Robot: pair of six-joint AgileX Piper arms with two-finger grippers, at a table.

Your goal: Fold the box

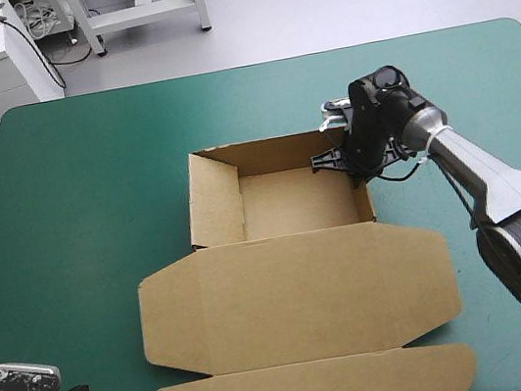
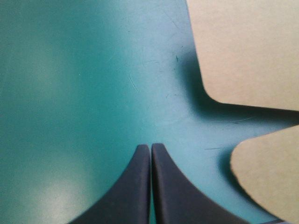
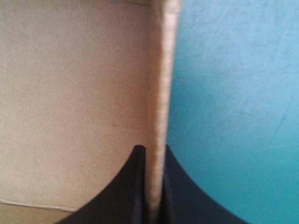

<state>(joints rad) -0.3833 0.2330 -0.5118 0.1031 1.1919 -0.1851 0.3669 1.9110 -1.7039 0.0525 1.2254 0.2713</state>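
- Box (image 1: 289, 250) — brown, mid-bench. The far part is an open tray with its walls raised, and the lid (image 1: 297, 299) lies flat toward the near edge.
- Tuck flap (image 1: 316, 390) lies flat too, at the bench's near edge, with rounded corners.
- Right hand (image 3: 156, 151) pinches the tray's right wall (image 3: 160, 84) close to its middle. One black finger is inside the tray and one outside, and the wall stands upright.
- Left hand (image 2: 150, 148) — fingers pressed together with nothing between them, over bare cover at the bench's near left corner.
- The left corners of the lid and flap lie just beside the left hand, apart from its fingers.
- Bench (image 1: 90, 183) has a teal-green cover.
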